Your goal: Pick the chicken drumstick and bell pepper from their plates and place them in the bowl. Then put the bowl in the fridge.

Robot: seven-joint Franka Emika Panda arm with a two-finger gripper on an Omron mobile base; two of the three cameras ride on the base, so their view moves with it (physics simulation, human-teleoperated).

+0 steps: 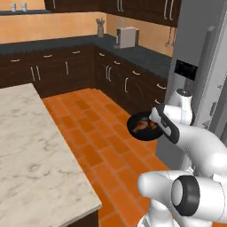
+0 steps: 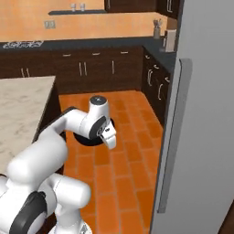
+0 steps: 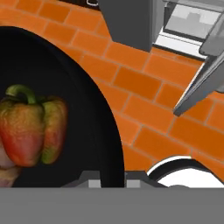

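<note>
While carried: bowl [image 1: 141,126] hangs above the tiled floor, near the fridge [image 1: 208,75].
Tool [image 3: 113,181]: pinched tight on the bowl's rim.
Contents: bell pepper [image 3: 30,129] inside; loose, may roll.
Handling: rigid, glossy, likely slippery; keep level, rim grip.

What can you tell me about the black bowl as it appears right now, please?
The bowl is round, deep and glossy black, held level in the air above the orange tiled floor beside the fridge. The gripper is shut on its rim. Inside lie the bell pepper, red-orange with a green stem, and the brown chicken drumstick.
</note>
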